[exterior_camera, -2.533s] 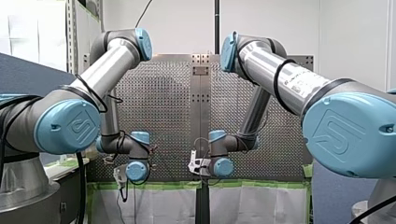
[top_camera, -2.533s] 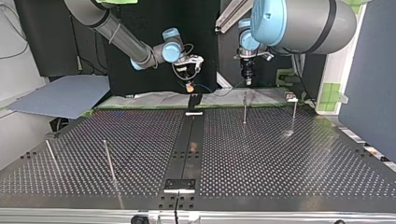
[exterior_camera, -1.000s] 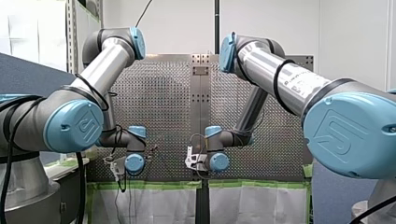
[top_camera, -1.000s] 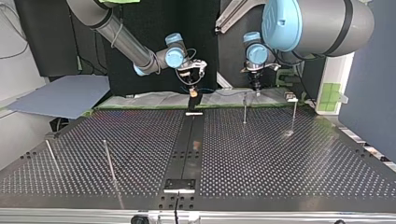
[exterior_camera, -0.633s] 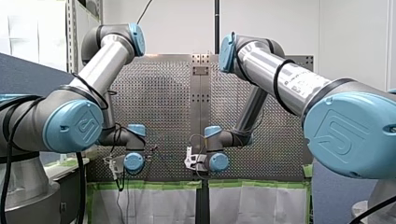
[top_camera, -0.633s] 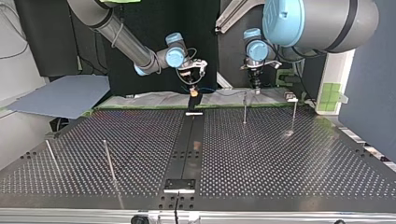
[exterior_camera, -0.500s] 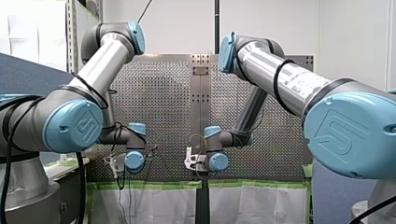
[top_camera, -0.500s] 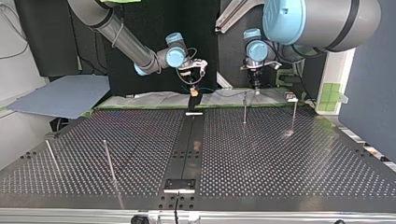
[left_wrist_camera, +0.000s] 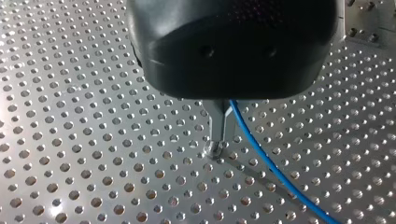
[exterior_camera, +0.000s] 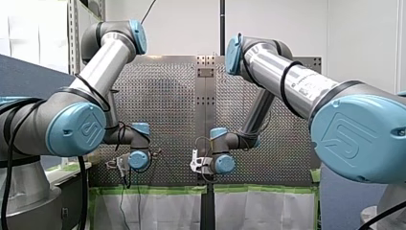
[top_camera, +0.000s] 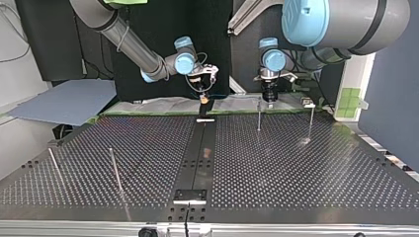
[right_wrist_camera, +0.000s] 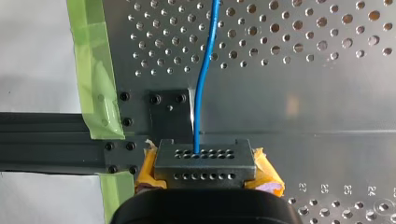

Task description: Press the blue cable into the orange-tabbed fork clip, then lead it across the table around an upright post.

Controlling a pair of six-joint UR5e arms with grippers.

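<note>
In the left wrist view my left gripper (left_wrist_camera: 217, 141) has its thin metal fingers shut on the blue cable (left_wrist_camera: 275, 170), which trails off over the perforated plate. In the right wrist view my right gripper (right_wrist_camera: 205, 164), with yellow pads (right_wrist_camera: 265, 173), is shut on the same cable (right_wrist_camera: 204, 74), which runs ahead past a dark screwed base plate (right_wrist_camera: 169, 111). In the top view my right gripper (top_camera: 202, 95) hangs right over the black fork clip (top_camera: 204, 111). My left gripper (top_camera: 269, 97) sits just behind an upright post (top_camera: 258, 114).
A second post (top_camera: 311, 120) stands toward the top view's right, and two more posts (top_camera: 114, 170) lean at its left. A dark rail (top_camera: 197, 158) runs down the table's middle. Green tape (right_wrist_camera: 95, 70) lines the table's edge. Both grippers (exterior_camera: 124, 171) (exterior_camera: 195, 163) hang near that edge.
My left gripper has come up a little and turned at the wrist, ending close behind the post. My right gripper has stayed over the clip.
</note>
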